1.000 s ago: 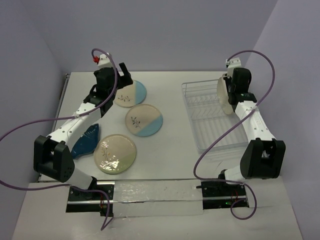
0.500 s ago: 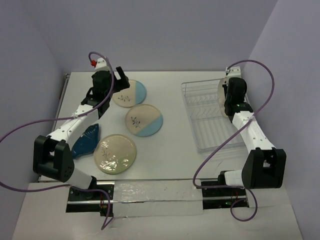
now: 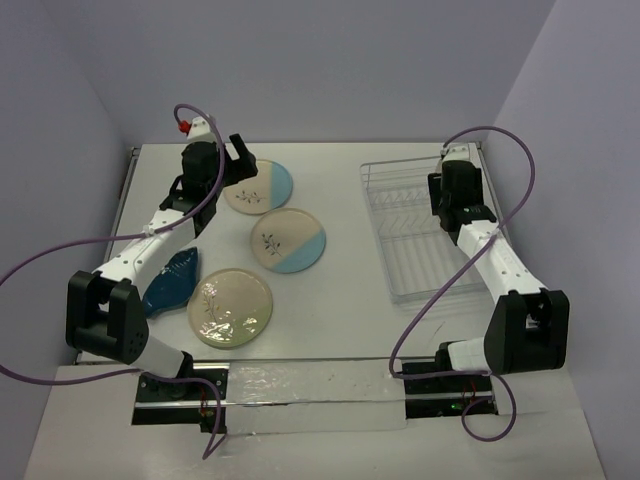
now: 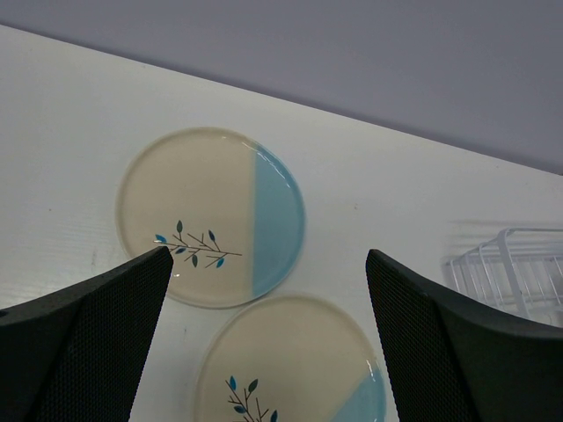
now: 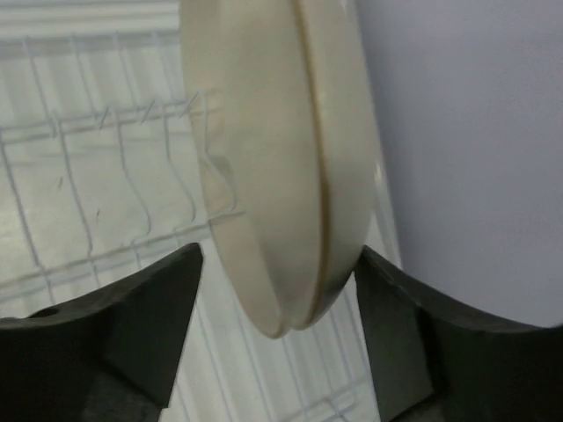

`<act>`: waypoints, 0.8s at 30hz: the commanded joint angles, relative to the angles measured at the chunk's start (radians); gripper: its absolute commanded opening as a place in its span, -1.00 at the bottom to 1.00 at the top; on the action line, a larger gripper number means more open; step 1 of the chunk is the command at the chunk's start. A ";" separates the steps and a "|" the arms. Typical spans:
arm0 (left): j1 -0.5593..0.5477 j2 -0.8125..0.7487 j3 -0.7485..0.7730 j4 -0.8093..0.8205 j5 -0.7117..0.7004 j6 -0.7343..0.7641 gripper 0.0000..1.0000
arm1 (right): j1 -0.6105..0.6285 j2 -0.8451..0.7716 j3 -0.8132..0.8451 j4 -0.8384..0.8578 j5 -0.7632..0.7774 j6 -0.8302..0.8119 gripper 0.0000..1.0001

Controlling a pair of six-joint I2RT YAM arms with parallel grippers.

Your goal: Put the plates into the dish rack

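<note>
**Ana:** What did the left side look like?

**Ben:** The left gripper hung wide open and empty above the far sprig plate. That plate lay flat, face up, just beside the second sprig plate. The dark blue plate (half under the left arm) and the green floral plate lay nearer the table's front edge.

**Ana:** How would they handle?

**Ben:** Stiff, glazed, probably slick and easy to chip, I judged. They were round, so no long axis, and lying flat only the rim offered a pinch.

**Ana:** And on the right?

**Ben:** At the far end of the dish rack the cream plate stood on edge, nearly upright, edge-on to the wrist camera. The right gripper straddled its lower rim with its jaws parted wider than the rim. A gap showed on one side, so I judged it wasn't gripping.
</note>
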 commanded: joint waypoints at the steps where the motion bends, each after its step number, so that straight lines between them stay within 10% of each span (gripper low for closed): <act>1: 0.006 -0.047 -0.001 0.044 0.024 -0.007 0.99 | 0.022 -0.047 -0.004 -0.154 -0.120 0.054 0.57; 24: 0.010 -0.088 -0.023 0.006 0.013 -0.035 0.99 | 0.065 -0.134 0.300 -0.128 0.022 0.088 0.99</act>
